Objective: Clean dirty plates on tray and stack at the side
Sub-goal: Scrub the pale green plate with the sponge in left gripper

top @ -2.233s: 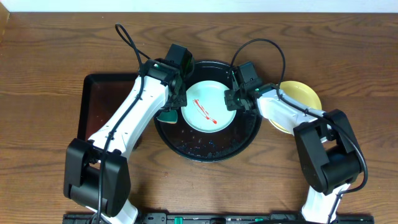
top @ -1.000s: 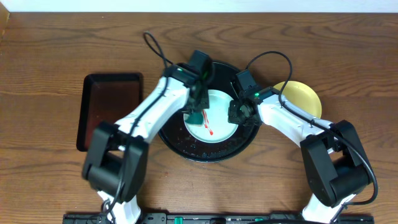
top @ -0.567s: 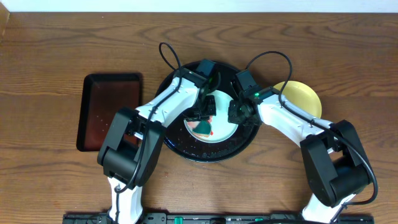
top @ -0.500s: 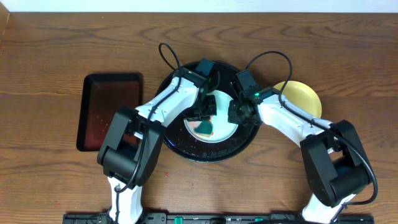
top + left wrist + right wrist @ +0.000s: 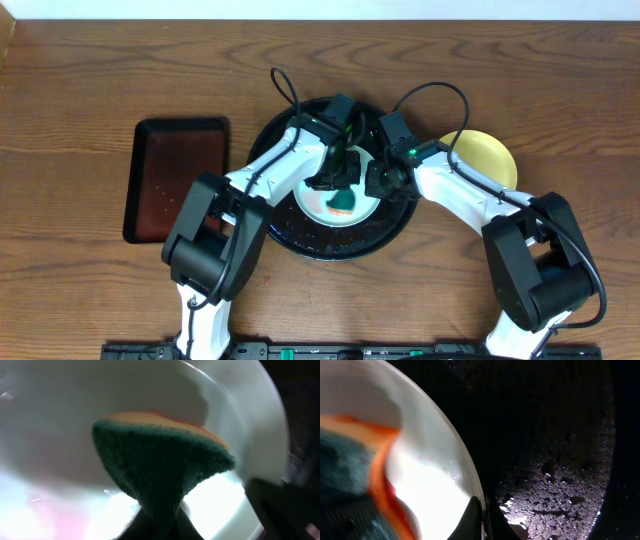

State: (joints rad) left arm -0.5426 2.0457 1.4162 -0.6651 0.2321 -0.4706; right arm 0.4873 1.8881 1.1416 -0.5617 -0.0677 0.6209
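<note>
A pale blue-green plate (image 5: pixel 322 205) lies in the round black tray (image 5: pixel 300 240). My left gripper (image 5: pixel 338 183) is shut on a green and orange sponge (image 5: pixel 343 206) and presses it on the plate's centre; the sponge fills the left wrist view (image 5: pixel 160 467) over the plate (image 5: pixel 235 405). My right gripper (image 5: pixel 373 182) is shut on the plate's right rim; in the right wrist view its fingers (image 5: pixel 481 520) pinch the rim (image 5: pixel 455 460) above the wet tray (image 5: pixel 555 460). A pale yellow plate (image 5: pixel 490 155) lies on the table at the right, partly under my right arm. No other plate shows.
A smaller dark rectangular tray (image 5: pixel 178 180) lies at the left on the wooden table (image 5: pixel 80 100). Both arms reach over the black tray from the front. Cables loop above the tray.
My left gripper has carried the sponge from the tray's left rim onto the plate and rightwards across its centre. The red smear has been spread into a pale pink one. The right gripper has kept its hold on the rim.
</note>
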